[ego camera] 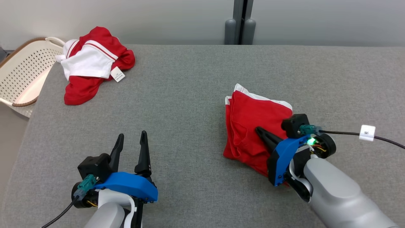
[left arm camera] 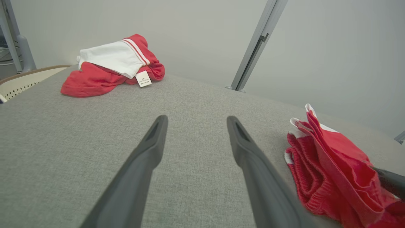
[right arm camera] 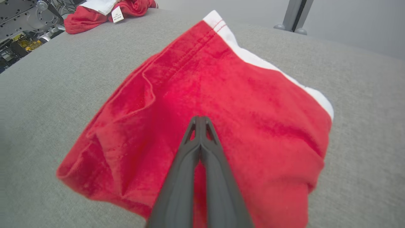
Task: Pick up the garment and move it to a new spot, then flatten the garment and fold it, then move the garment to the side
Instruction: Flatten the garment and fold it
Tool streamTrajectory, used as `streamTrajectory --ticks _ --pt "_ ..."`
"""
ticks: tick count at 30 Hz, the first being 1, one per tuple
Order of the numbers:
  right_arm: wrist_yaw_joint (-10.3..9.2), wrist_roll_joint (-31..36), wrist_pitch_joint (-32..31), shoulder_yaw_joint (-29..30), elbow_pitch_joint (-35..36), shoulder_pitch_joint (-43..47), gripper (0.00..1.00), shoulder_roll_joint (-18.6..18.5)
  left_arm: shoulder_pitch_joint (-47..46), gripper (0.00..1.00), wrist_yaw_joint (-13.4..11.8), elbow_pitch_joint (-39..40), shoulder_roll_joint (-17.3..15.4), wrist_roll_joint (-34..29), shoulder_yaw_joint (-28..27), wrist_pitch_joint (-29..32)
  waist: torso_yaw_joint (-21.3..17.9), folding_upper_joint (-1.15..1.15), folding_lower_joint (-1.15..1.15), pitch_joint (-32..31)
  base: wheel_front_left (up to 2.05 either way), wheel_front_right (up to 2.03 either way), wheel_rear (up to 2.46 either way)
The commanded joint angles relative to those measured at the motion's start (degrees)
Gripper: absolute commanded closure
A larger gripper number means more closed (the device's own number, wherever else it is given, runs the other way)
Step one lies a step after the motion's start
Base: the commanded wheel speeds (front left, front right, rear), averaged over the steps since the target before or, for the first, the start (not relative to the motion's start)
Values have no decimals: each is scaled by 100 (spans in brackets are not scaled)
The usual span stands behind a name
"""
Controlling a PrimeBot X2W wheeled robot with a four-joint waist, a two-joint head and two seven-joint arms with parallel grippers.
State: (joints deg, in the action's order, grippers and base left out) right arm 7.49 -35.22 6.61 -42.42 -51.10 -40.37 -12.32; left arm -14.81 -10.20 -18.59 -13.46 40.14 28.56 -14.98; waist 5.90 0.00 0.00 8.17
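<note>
Just off the table's (ego camera: 190, 82) far left corner: pale perforated basket (ego camera: 22, 76) with a brown rim. On that corner, a crumpled red-and-white garment (ego camera: 91, 68), just beside the basket, with its white tag (ego camera: 117, 74) turned toward the middle. Near edge, left of centre: left gripper (ego camera: 132, 134), fingers spread wide over the grey cover, pointing at the far edge. Behind the far edge, mid-table: grey post (ego camera: 239, 28). Right of centre: folded red garment (ego camera: 250, 120), lying flat, white trim along its far side. Right gripper (right arm camera: 199, 119) sits over the garment's near right part and hides that corner, fingers pressed together, angled far-left; no cloth seen between them. A black cable (ego camera: 345, 133) with a white label (ego camera: 367, 132) runs toward the right edge
</note>
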Motion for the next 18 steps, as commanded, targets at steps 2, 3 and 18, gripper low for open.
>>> streamTrajectory --ticks 2,3,18 --pt "2 27 -19 -88 -15 94 100 109 -108 0 14 -24 -2 -41 -10 -13 62 0 0 33 0 0 0" --pt "2 41 -19 -147 -17 90 100 164 -109 0 16 -29 -4 -42 -10 -14 81 0 0 38 0 0 0" --pt "1 -92 -10 -969 -341 49 100 704 -111 0 41 -89 41 -23 17 -20 176 0 0 11 0 0 0"
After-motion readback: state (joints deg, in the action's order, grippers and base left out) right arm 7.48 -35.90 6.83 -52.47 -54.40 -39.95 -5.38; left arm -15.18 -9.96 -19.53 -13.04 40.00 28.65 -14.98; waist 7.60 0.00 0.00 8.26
